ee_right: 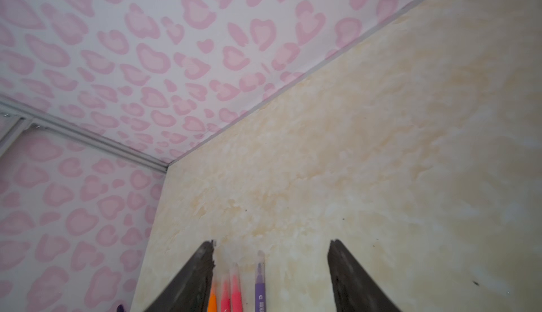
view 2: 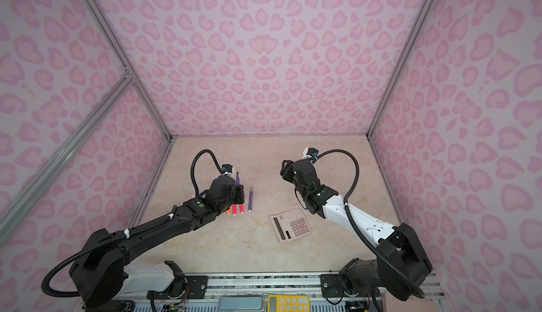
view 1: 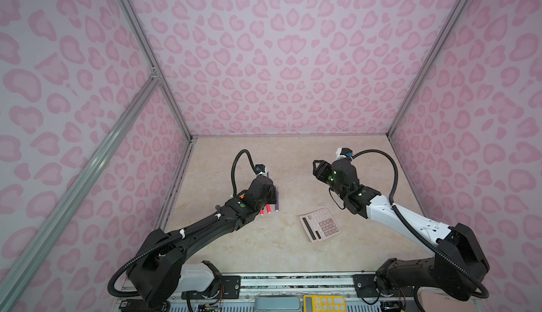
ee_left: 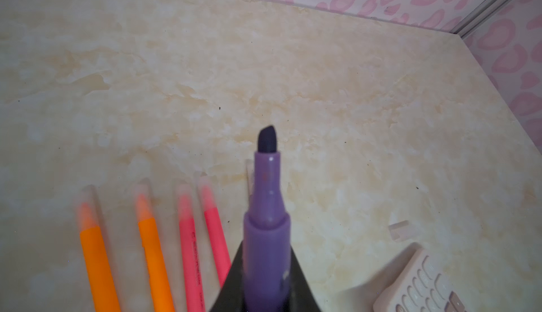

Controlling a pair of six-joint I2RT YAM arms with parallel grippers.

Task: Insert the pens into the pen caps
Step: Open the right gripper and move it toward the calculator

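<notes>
Both top views, left of centre, lower half: left pincer [view 2: 240, 193] clenched on a purple pen [view 2: 237, 178] — uncapped, dark tip bare, pointing toward the back wall. Half hidden under that arm, a row lies flat on the surface [view 2: 240, 246]: two orange pens [ee_left: 98, 260], then two pink-red pens [ee_left: 190, 260]. In the left wrist view their tips look sheathed in clear plastic, too blurred to be sure. Just right of the row lies a second purple pen [view 2: 251, 200], flat and parallel. Lower centre-right: one loose clear cap [ee_left: 400, 230] near the pink calculator [view 2: 291, 225], not touching. Right of centre: right pincer [view 2: 286, 168] released — jaws wide apart, nothing between them, hovering above the surface, well apart from the pens.
</notes>
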